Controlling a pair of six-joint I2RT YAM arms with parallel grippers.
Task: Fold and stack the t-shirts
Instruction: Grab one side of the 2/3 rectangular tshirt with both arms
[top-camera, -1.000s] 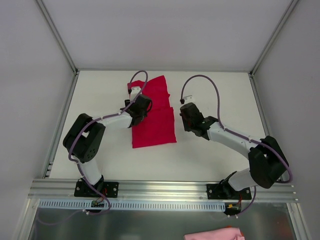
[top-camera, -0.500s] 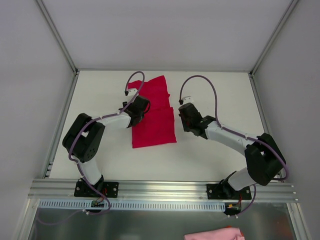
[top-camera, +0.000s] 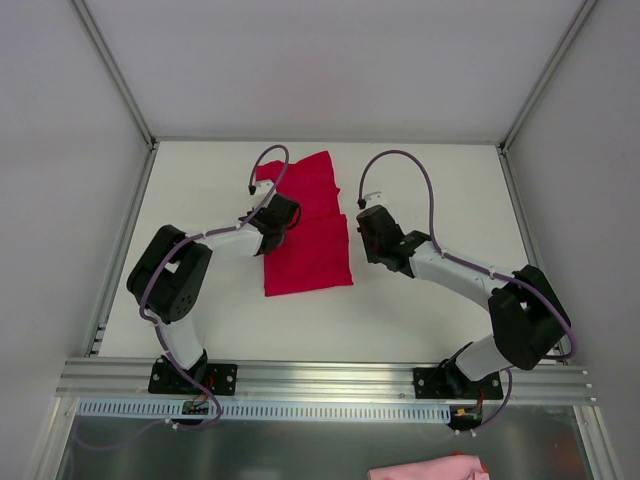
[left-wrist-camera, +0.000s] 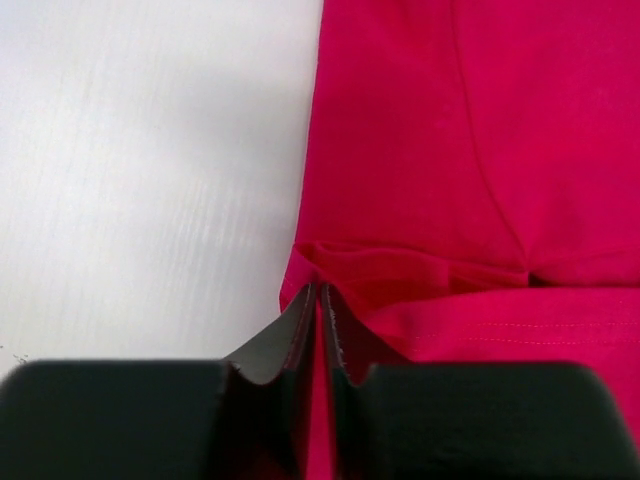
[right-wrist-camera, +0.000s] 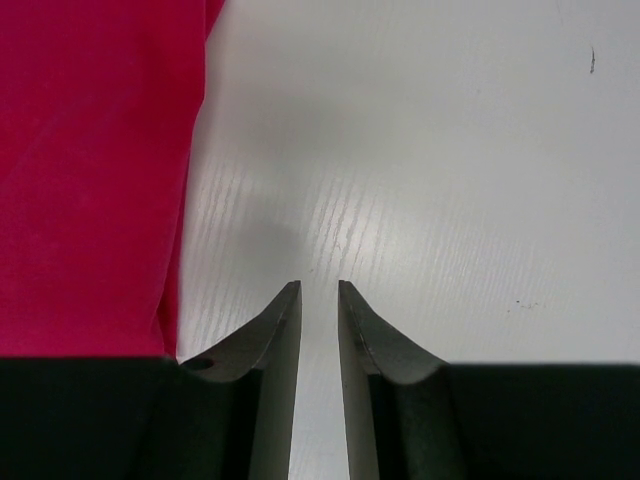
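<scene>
A crimson t-shirt (top-camera: 310, 250) lies on the white table (top-camera: 430, 190), folded into a long strip that runs away from the arms. My left gripper (top-camera: 272, 222) is down at the strip's left edge. In the left wrist view its jaws (left-wrist-camera: 320, 292) are shut on a pinch of the red cloth (left-wrist-camera: 450, 150), beside a sleeve fold. My right gripper (top-camera: 368, 240) hangs just off the shirt's right edge. In the right wrist view it (right-wrist-camera: 319, 285) stands open by a narrow gap over bare table, with the shirt (right-wrist-camera: 90, 170) to its left.
A pink cloth (top-camera: 425, 468) lies below the near rail, outside the table. Grey walls close in the table on three sides. An aluminium rail (top-camera: 320, 375) carries both arm bases.
The left jaws have shut on the shirt's left edge. The right gripper has shifted slightly left, toward the shirt.
</scene>
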